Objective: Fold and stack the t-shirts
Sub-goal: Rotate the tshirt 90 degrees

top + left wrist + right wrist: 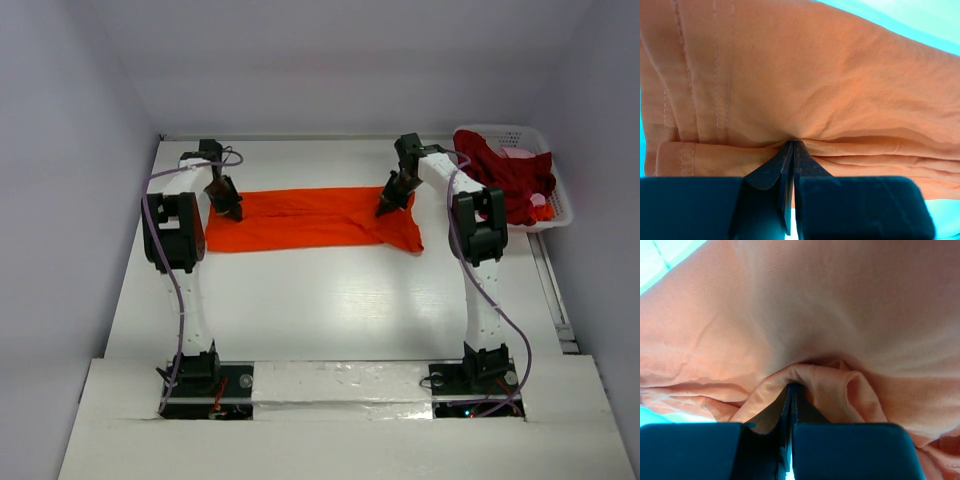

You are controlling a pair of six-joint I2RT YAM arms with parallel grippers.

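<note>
1 white table (330, 320) carries everything I can see. 1 orange-red t-shirt (300, 228) lies flat at mid-table between my 2 arms. 1 white lattice basket (563, 208) sits at the far right, holding 1 dark crimson t-shirt (510, 180) heaped beside a bit of pink cloth (518, 153). My left gripper (234, 212) is pinched together on the orange-red shirt's left end, and the right gripper (384, 209) is clamped on a bunched fold near its right end. That shirt's long axis runs left to right.

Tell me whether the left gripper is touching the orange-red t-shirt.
Touching. The left wrist view shows the left gripper shut on a pinched fold of the orange-red t-shirt.
</note>
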